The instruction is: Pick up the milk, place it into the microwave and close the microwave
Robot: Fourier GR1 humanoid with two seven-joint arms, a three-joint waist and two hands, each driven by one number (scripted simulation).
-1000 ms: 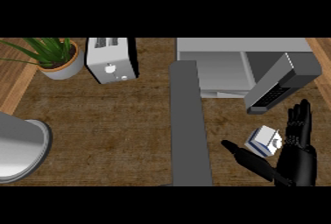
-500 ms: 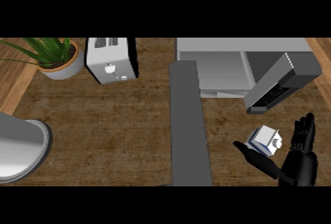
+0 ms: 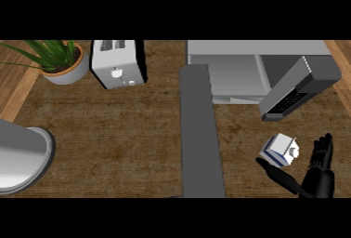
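The milk (image 3: pixel 279 149) is a small white carton with a blue band, standing on the wooden counter to the right of the microwave's open door (image 3: pixel 296 88). The microwave (image 3: pixel 240 69) is grey, at the back right, its cavity open toward me. My right hand (image 3: pixel 316 175) comes in from the lower right edge and is open. Its straight fingers (image 3: pixel 322 148) rise to the right of the carton and its thumb (image 3: pixel 276 174) reaches out under it. The hand cups around the carton without curling on it. My left hand does not show.
The microwave's open door, a long grey strip (image 3: pixel 201 135), runs down the counter's middle. A white toaster (image 3: pixel 120 69) and a potted plant (image 3: pixel 60 62) stand at the back left. A large grey round vessel (image 3: pixel 17 158) sits at the left edge.
My right hand has drawn back toward the lower edge, its fingertips now lower beside the carton. The milk has barely moved.
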